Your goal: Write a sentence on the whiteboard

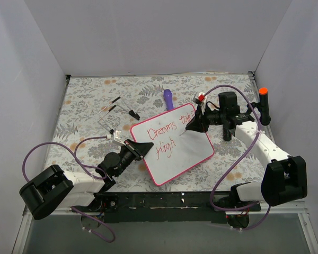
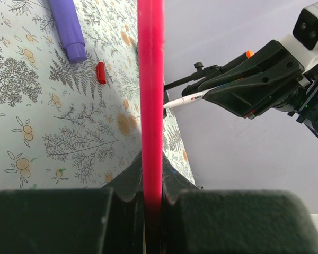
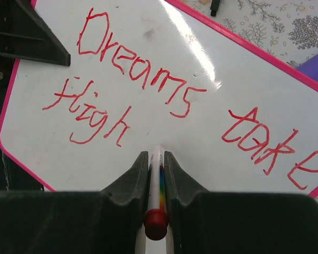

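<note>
The whiteboard (image 1: 188, 154), white with a pink frame, is held tilted above the floral table. The sentence (image 1: 167, 133) in red reads "Dreams take" with "High" below it (image 3: 143, 74). My left gripper (image 1: 143, 150) is shut on the board's left edge, and the pink frame (image 2: 151, 106) runs straight up between its fingers (image 2: 151, 174). My right gripper (image 1: 193, 126) is shut on a white marker (image 3: 157, 177) with a rainbow stripe and a red end. The marker tip rests on the board just right of "High". From the left wrist, the right gripper (image 2: 249, 84) and marker (image 2: 183, 99) show above the board.
A purple pen-like stick (image 1: 168, 98) lies behind the board, with a small red cap (image 1: 201, 97) to its right. A thin wire stand with black tips (image 1: 114, 114) sits at the back left. White walls close in three sides.
</note>
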`<state>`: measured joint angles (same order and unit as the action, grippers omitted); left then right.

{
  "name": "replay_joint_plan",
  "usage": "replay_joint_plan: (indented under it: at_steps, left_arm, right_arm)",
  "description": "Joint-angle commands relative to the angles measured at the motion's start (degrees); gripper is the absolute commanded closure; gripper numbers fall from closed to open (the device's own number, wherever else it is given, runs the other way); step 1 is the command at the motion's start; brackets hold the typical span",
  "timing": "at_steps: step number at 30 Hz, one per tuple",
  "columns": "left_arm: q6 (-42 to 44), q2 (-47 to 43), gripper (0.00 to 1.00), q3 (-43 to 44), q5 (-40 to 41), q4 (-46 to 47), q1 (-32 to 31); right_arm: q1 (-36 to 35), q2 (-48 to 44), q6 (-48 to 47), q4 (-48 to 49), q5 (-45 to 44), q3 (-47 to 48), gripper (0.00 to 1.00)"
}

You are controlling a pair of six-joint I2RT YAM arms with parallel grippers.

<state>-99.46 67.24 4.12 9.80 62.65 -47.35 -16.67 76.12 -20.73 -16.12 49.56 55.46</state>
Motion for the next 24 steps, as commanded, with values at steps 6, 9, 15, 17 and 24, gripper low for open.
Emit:
replay_joint_plan:
  at_steps: [6, 9, 15, 17, 24]
  left_arm:
    - [-2.3, -1.3, 1.0, 1.6, -0.5, 13.2, -0.1]
    - [-2.4, -1.2, 1.0, 1.7, -0.7, 13.4, -0.1]
    - [-2.3, -1.6, 1.0, 1.5, -0.7, 13.6, -0.1]
    - [-2.2, -1.8, 1.0, 1.5, -0.6, 13.2, -0.1]
    - [-2.2, -2.0, 1.0, 1.2, -0.3, 13.5, -0.1]
  right_arm:
    - [-0.4, -0.3, 0.3, 2.6, -0.5, -1.2, 0.99]
    - [-0.4, -0.1, 0.3, 2.7, -0.7, -1.3, 0.99]
    - [-0.5, 0.1, -0.4, 1.8, -0.9, -1.6, 0.99]
    - [-0.6, -0.1, -1.0, 1.4, -0.8, -1.8, 0.99]
    - [-1.0, -1.2, -4.4, -3.1, -0.5, -3.4, 0.99]
